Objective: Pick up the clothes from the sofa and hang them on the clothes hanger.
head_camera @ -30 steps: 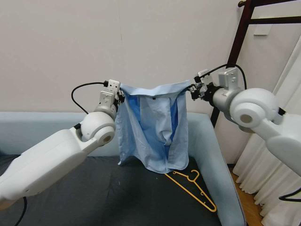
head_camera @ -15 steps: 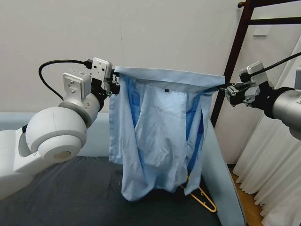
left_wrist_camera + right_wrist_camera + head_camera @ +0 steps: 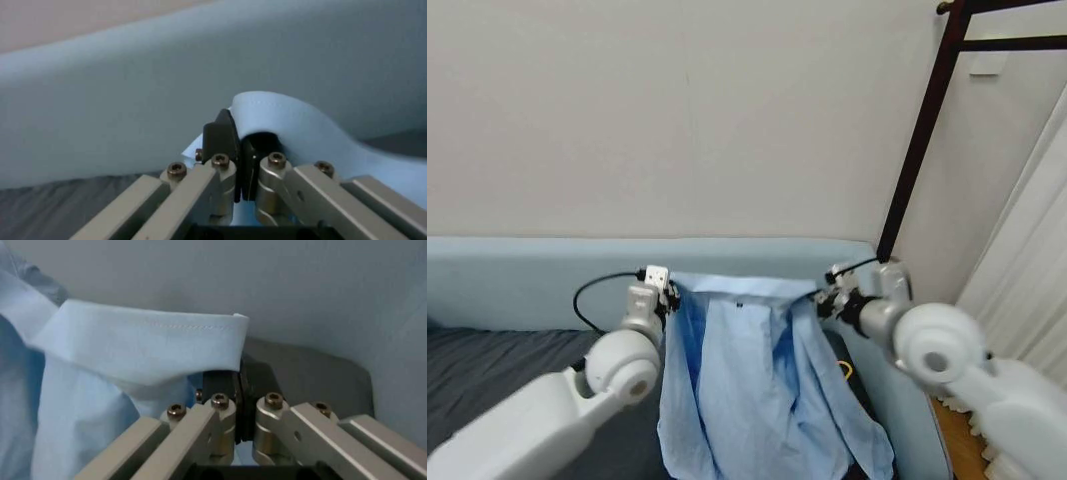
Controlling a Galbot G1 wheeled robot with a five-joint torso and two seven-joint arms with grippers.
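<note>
The left end effector (image 3: 667, 292) and right end effector (image 3: 829, 298), each clamped on a top corner of the light blue cotton shirt (image 3: 757, 390), stretch it level above the pale blue sofa (image 3: 527, 275), whose right end, by the dark wooden clothes rack (image 3: 919, 150), lies on the right end effector's side.

open air runs across the upper left and centre of the frame before the bare wall (image 3: 677, 120), above the sofa backrest (image 3: 517, 285); the hanging blue shirt (image 3: 757, 400) blocks lower centre, while a dark rack post (image 3: 919, 140) and white curtain (image 3: 1027, 240) crowd the right side.
</note>
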